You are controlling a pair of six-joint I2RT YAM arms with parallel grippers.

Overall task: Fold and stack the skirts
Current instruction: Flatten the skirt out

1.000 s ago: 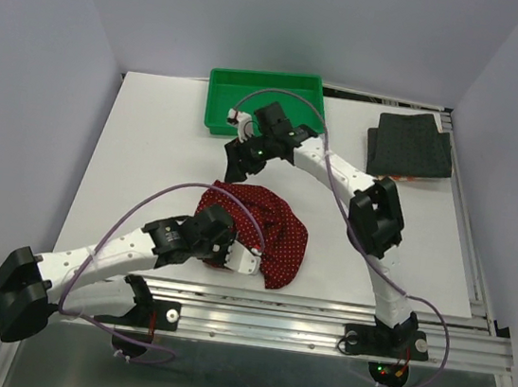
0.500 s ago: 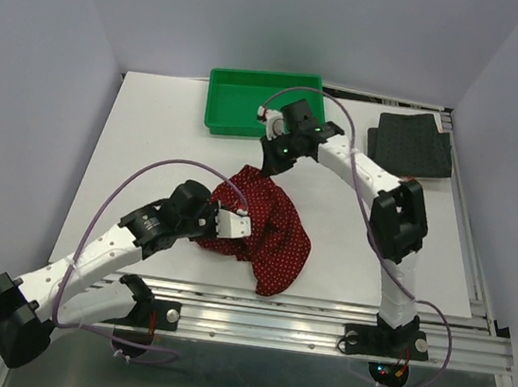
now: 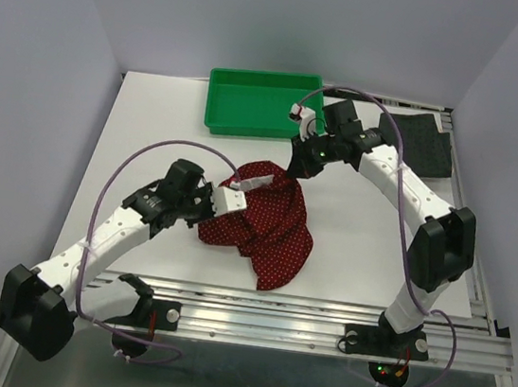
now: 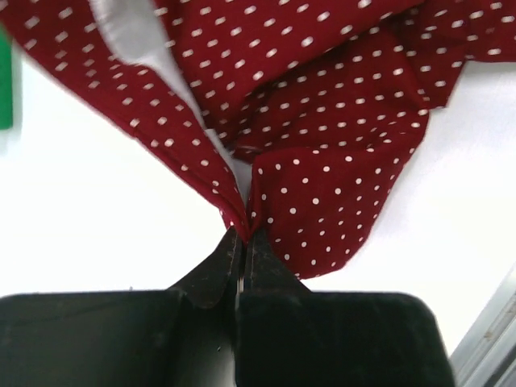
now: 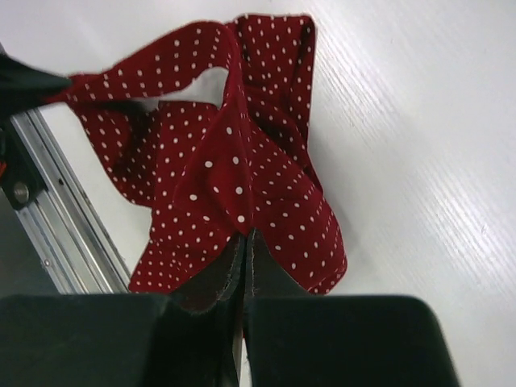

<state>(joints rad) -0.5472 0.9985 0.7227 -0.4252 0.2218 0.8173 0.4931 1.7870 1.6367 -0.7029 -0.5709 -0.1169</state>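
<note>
— What kind of place are you working in?
— You're in a robotics lab cell: plain lilac-grey walls (image 3: 51,33) box in a white tabletop (image 3: 152,132), a slotted aluminium rail (image 3: 270,324) edges it, and two white-and-black robot arms (image 3: 108,240) (image 3: 403,186) are bolted there.

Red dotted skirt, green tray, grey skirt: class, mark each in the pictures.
red dotted skirt (image 3: 274,226), top view, its spread middle.
green tray (image 3: 252,102), top view, its bare floor.
grey skirt (image 3: 432,145), top view, its folded upper face.

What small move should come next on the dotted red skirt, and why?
Probably draw the two arms apart, lifting slightly, to spread it. The left gripper and right gripper are each shut on an edge of the dark red dotted skirt, which is bunched and creased.
</note>
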